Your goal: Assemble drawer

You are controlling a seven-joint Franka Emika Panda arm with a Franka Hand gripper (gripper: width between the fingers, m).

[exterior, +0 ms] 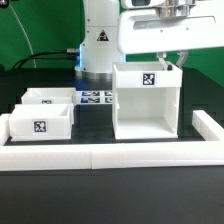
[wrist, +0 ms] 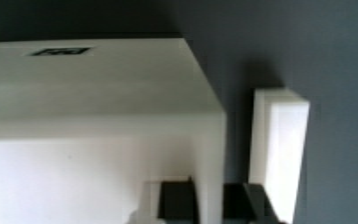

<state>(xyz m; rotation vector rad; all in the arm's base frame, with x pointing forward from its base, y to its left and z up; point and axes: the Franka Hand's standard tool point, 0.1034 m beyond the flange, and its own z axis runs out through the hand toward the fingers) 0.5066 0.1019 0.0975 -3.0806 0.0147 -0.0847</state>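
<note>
Our gripper [wrist: 211, 192] straddles a side wall of the shell [wrist: 87, 120], one finger [wrist: 172, 198] on each face; whether it pinches or merely brackets, we cannot tell; we judge the hold suits nudging the shell toward the border wall [exterior: 207, 128] for bracing. The shell stands upright on the table [exterior: 95, 128], at the exterior view's right; the front tray [exterior: 40, 125] and back tray [exterior: 48, 98] lie apart at its left. Both views show the straddle; only the exterior view shows the trays.
</note>
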